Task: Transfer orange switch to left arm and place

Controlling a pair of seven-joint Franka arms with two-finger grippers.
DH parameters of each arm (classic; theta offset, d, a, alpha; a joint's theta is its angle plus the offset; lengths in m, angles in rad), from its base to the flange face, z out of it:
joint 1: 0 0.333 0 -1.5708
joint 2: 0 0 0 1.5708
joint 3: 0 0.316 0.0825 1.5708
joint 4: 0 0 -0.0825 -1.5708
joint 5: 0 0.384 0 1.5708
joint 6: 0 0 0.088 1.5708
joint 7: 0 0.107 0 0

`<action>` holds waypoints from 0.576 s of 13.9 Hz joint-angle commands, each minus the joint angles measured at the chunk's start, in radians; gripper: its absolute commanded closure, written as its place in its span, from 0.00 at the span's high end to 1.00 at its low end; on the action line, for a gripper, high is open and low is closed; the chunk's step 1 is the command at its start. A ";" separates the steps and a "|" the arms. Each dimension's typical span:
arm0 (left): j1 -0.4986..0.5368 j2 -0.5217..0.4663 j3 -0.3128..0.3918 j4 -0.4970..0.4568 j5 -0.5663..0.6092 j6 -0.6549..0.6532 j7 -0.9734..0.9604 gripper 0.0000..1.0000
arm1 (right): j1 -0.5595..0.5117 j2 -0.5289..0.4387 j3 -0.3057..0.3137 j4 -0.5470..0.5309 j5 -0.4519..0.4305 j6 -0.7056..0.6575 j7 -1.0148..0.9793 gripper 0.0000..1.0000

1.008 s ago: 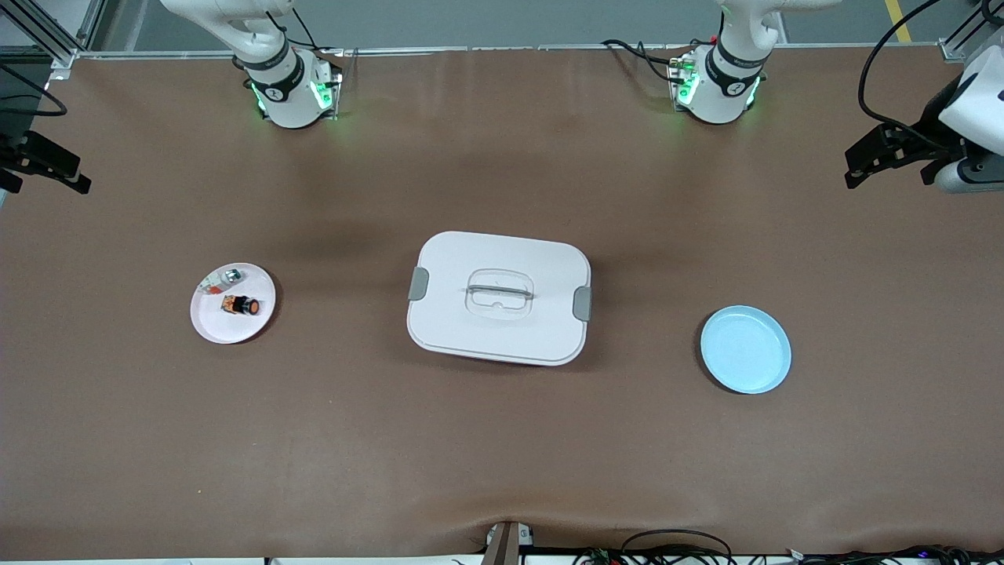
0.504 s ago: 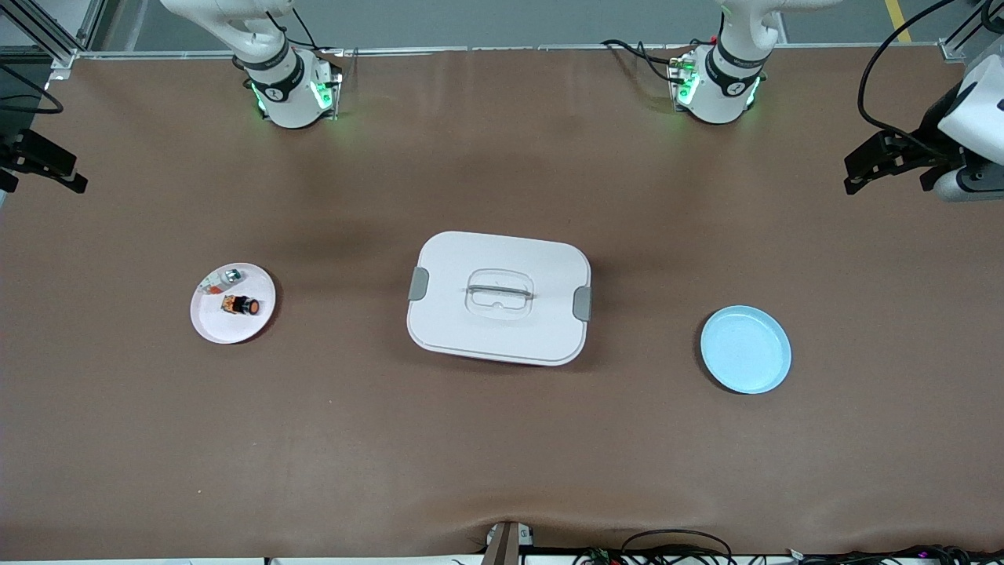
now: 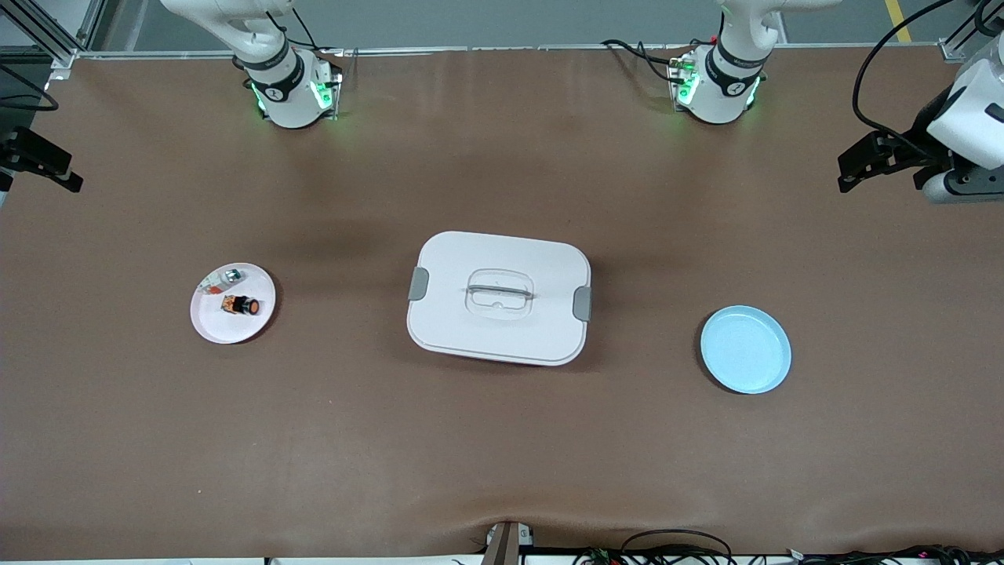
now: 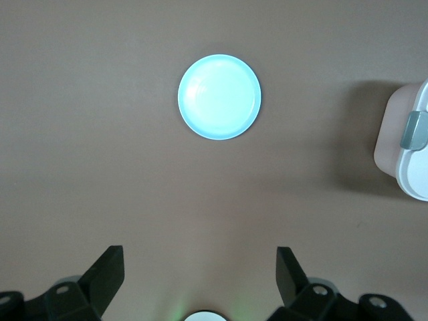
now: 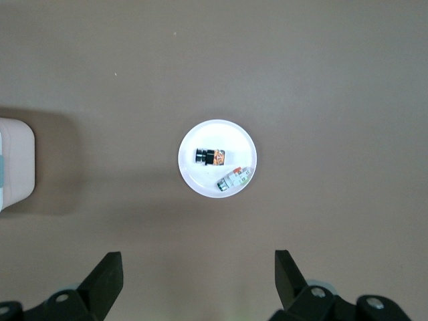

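The orange switch lies on its side on a small white plate toward the right arm's end of the table. It also shows in the right wrist view. The white box with grey clips sits at the table's middle, lid on. My right gripper hangs open and empty high over the table's edge at the right arm's end. My left gripper hangs open and empty high over the left arm's end. Both are well apart from the switch and the box.
A small silver-and-clear piece shares the white plate with the switch. An empty light-blue plate lies toward the left arm's end and shows in the left wrist view. The box's edge shows in both wrist views.
Both grippers have shifted slightly at the table's two ends. The switch, plates and box have not moved.
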 commanded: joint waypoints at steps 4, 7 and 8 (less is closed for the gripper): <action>0.002 -0.043 -0.012 -0.032 -0.003 -0.028 0.006 1.00 | -0.013 0.091 0.014 0.017 -0.013 -0.025 -0.007 1.00; 0.006 -0.042 -0.012 -0.032 -0.001 -0.028 0.006 1.00 | -0.019 0.111 0.014 0.020 -0.013 -0.016 -0.007 1.00; 0.006 -0.042 -0.012 -0.032 -0.001 -0.028 0.008 1.00 | -0.019 0.117 0.013 0.023 -0.015 -0.016 -0.007 1.00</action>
